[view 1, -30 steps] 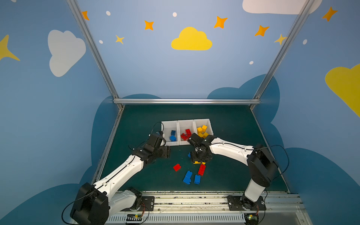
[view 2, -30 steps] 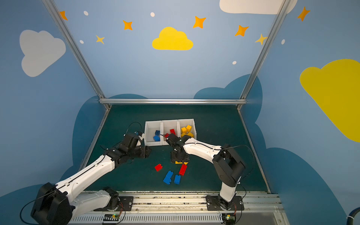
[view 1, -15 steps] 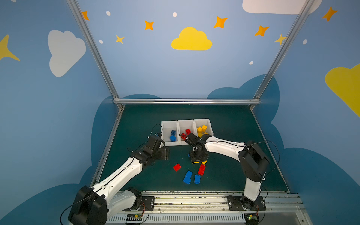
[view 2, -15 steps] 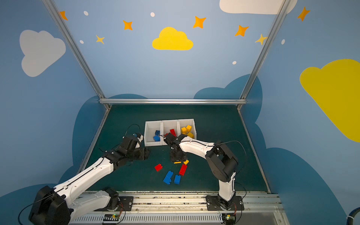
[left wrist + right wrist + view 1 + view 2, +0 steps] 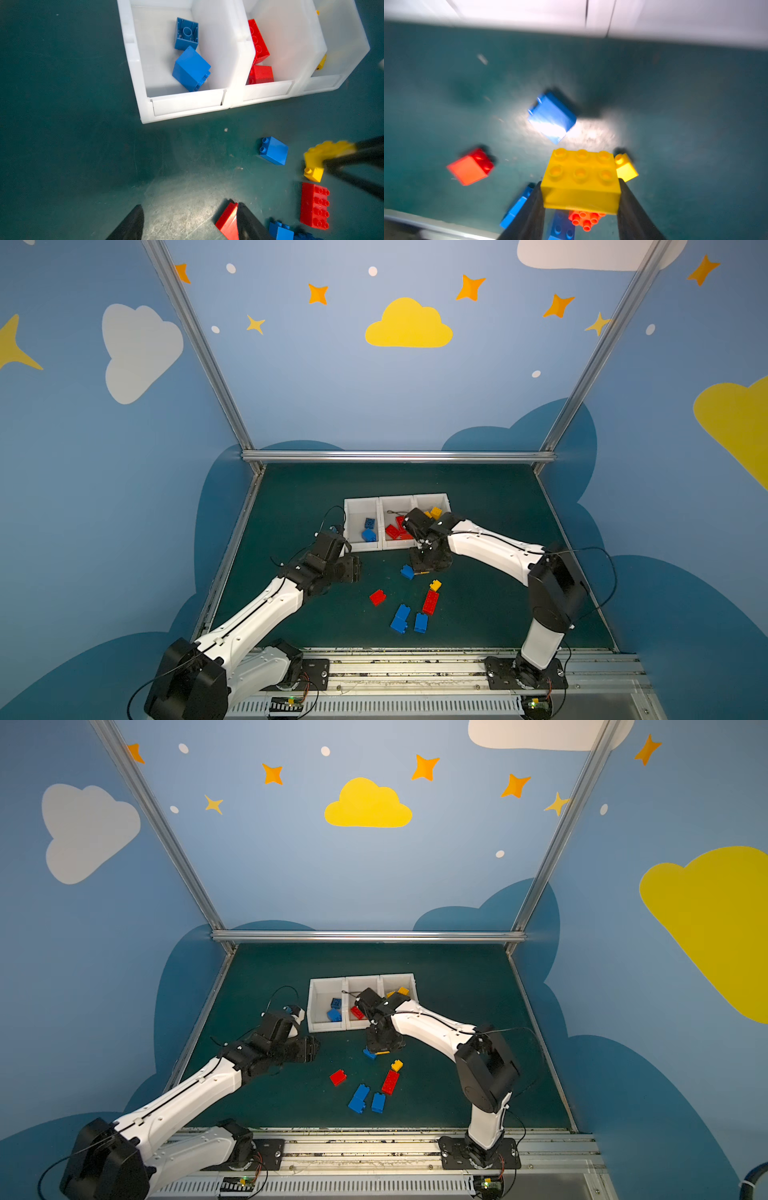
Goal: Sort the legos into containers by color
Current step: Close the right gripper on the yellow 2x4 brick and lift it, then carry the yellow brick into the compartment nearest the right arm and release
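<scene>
Legos (image 5: pixel 400 618) part sorted, right claw (image 5: pixel 580 186) pinching yellow six-stud brick (image 5: pixel 581 176)

Right claw grips the yellow six-stud brick by its short ends, held above the loose pile, just in front of the white bins (image 5: pixel 361 548). Blue square brick (image 5: pixel 552 116) sits just ahead of its fingertips and small yellow brick (image 5: pixel 626 168) just beside one finger. Red oblong brick (image 5: pixel 430 601) and a blue pair (image 5: pixel 420 622) lie on its base side, all on the green worktop (image 5: pixel 291 510). Left claw (image 5: pixel 188 207) is spread, nothing in its grip, over bare worktop with the bins ahead. Small red brick (image 5: pixel 227 222) is just inside one finger; contact unclear. Bin nearest the left claw holds two blue bricks (image 5: pixel 191 68), middle bin red ones (image 5: pixel 258 43), bin behind the right claw yellow ones (image 5: pixel 435 512).
</scene>
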Controlling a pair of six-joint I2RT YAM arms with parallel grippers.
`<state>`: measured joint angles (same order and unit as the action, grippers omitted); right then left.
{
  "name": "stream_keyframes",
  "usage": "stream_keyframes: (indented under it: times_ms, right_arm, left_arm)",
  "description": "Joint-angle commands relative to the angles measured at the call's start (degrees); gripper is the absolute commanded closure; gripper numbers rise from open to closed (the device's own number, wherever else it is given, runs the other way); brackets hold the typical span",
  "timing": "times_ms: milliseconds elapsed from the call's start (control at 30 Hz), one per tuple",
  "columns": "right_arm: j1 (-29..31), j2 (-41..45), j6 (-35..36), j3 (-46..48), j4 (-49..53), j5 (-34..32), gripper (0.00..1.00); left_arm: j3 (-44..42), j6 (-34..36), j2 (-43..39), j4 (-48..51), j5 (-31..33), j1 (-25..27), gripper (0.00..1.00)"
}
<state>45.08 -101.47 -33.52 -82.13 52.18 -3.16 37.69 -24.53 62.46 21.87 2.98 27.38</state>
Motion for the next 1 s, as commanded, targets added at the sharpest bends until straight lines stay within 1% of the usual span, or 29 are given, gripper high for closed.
stream_keyframes:
  times_ms: [0,100,233,367,500,567,667,733,833,967]
  right_arm:
    - [-5.39,1.03,6.40,-5.66,3.27,-1.78,0.64]
    - [-9.46,-2.33,9.12,-10.81,3.93,-0.74,0.64]
    - [-13.34,-8.52,11.59,-17.86,4.24,0.20,0.64]
    - [-15.65,-14.83,12.49,-23.93,5.40,1.38,0.64]
    - [-16.38,-19.62,13.01,-28.46,6.47,2.10,0.63]
    - [-16.36,-20.94,13.15,-29.97,7.03,1.93,0.58]
    - [-16.47,-21.27,12.80,-30.71,7.30,1.62,0.43]
    - [-16.59,-20.80,12.51,-30.54,7.15,1.49,0.38]
    - [-16.65,-20.02,12.42,-30.15,7.01,1.49,0.35]
    - [-16.77,-18.98,12.43,-29.85,7.48,1.31,0.34]
  left_arm:
    - [-0.51,-0.59,-1.00,-0.19,-0.74,-0.20,0.30]
    - [-0.82,-0.89,-1.46,-0.11,-1.13,-0.24,0.29]
    - [-1.39,-1.20,-2.46,-0.45,-1.39,-0.21,0.29]
    - [-2.07,-1.37,-3.61,-0.52,-1.66,-0.21,0.29]
    - [-3.14,-1.63,-5.00,-0.68,-1.81,-0.22,0.29]
    - [-3.58,-1.64,-5.66,-0.69,-1.83,-0.22,0.29]
    - [-4.16,-1.79,-6.70,-0.71,-1.67,-0.12,0.29]
    - [-4.54,-1.88,-7.32,-0.80,-1.49,-0.17,0.29]
    - [-4.99,-2.03,-7.84,-0.99,-1.45,-0.20,0.29]
    - [-5.17,-2.05,-7.83,-0.99,-2.06,-0.19,0.28]
